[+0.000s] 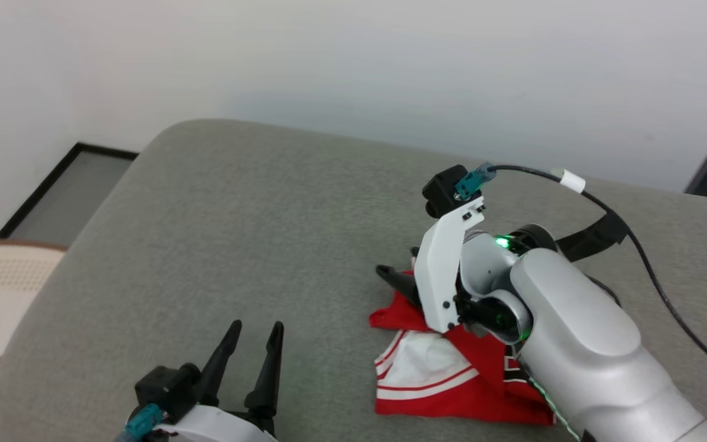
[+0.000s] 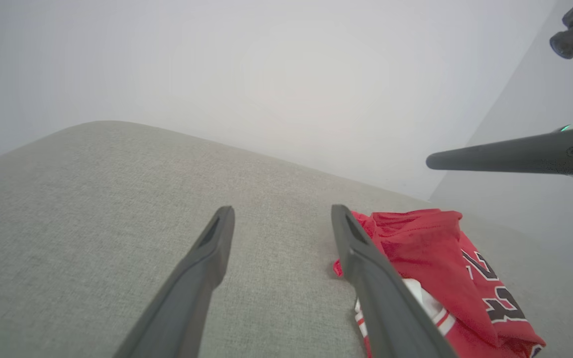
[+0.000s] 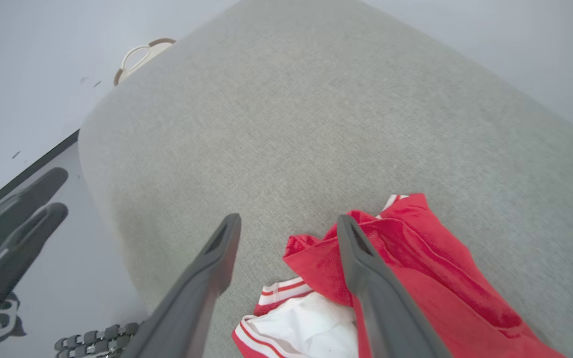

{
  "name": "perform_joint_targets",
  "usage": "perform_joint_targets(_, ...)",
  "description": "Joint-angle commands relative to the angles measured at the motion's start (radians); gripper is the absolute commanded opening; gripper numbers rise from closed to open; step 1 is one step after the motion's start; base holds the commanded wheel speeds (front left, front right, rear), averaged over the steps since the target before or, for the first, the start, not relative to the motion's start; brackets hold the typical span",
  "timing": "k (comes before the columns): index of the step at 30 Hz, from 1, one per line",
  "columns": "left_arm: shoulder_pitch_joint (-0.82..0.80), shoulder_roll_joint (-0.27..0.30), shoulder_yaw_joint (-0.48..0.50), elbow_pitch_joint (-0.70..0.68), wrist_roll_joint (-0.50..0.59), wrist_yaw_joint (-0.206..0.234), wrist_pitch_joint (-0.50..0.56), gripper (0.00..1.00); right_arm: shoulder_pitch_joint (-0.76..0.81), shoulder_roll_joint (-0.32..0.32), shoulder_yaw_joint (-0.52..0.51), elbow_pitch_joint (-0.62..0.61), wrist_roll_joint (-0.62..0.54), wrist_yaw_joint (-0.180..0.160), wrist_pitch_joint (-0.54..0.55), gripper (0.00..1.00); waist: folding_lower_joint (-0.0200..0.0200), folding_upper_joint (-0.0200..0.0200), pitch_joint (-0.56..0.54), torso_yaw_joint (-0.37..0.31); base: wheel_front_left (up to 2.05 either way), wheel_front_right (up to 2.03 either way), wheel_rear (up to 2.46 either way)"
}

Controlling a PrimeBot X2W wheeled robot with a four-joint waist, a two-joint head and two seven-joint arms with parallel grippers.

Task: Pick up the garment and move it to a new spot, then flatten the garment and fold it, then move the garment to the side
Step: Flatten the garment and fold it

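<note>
Lower right of head view: garment [image 1: 445, 405] bunched on grey cushion [image 1: 237, 215]; right gripper [image 3: 287, 221] spread wide, empty, poised over its red fold; left gripper [image 1: 257, 325] likewise agape, lower left, well apart; risk: pinching one layer only, dragging the heap rather than flattening.

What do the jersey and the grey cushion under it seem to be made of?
Jersey: thin, soft fabric, probably a synthetic knit, matte red; it lies crumpled in loose folds, with striped white-and-red trim. Cushion: grey woven upholstery fabric, matte; a fine flecked weave shows up close, and its edge is rounded like padding.
</note>
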Motion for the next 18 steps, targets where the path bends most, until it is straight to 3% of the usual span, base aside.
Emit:
perform_joint_targets(1,0.012,0.005,0.004,-0.007,0.007,-0.002,0.000,1.00,0.023,-0.006,0.009,-0.034,0.010,-0.001,-0.025,1.00,0.0000,-0.0001,-0.024,-0.048,0.00,0.00,0.00)
perform_joint_targets(5,0.019,0.004,0.015,-0.015,0.013,-0.001,0.000,1.00,0.071,-0.078,0.058,-0.163,0.004,-0.001,-0.129,1.00,0.0000,-0.0001,-0.023,-0.082,0.00,0.00,0.00)
perform_joint_targets(10,0.028,0.009,0.029,-0.022,0.017,-0.001,0.000,1.00,0.132,-0.175,0.123,-0.310,-0.050,-0.001,-0.337,1.00,0.0000,-0.0001,-0.017,-0.125,0.00,0.00,0.00)
perform_joint_targets(15,0.034,0.010,0.039,-0.028,0.026,-0.001,0.000,1.00,0.201,-0.251,0.145,-0.370,-0.135,-0.001,-0.574,1.00,0.0000,-0.0001,-0.015,-0.166,0.00,0.00,0.00)
perform_joint_targets(18,0.038,0.003,0.045,-0.031,0.034,-0.001,0.000,1.00,0.258,-0.266,0.099,-0.360,-0.198,-0.001,-0.717,1.00,0.0000,-0.0001,-0.018,-0.185,0.00,0.00,0.00)
